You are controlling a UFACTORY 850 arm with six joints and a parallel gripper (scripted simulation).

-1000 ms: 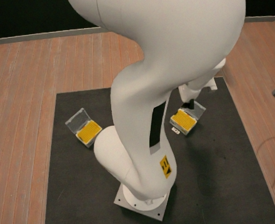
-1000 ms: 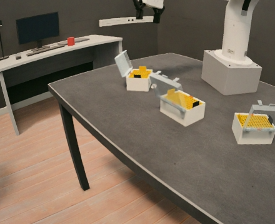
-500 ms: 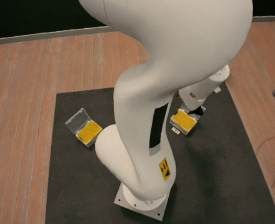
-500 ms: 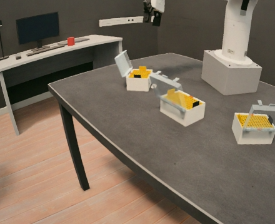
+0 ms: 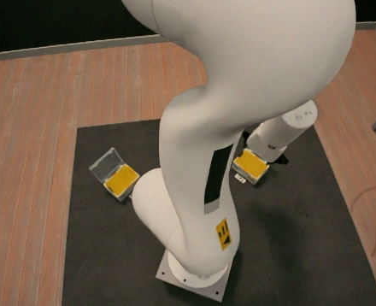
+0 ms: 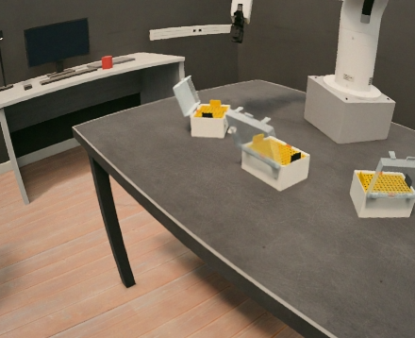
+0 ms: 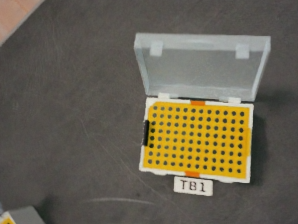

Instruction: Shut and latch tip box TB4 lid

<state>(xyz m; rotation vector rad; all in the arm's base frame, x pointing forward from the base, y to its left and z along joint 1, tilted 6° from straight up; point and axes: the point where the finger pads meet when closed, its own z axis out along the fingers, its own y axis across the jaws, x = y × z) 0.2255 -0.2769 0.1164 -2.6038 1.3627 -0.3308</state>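
So the black gripper (image 6: 238, 21) hangs spread wide, holding nothing, high over the dark grey bench (image 6: 181, 189), above the white tip box labelled TB1 (image 7: 196, 141), but TB4's label isn't readable anywhere.

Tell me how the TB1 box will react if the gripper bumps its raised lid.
The box is small and loose on the bench, so it would probably slide or tip rather than resist. Its thin, translucent lid stands open on two small hinges, so it would likely swing easily.
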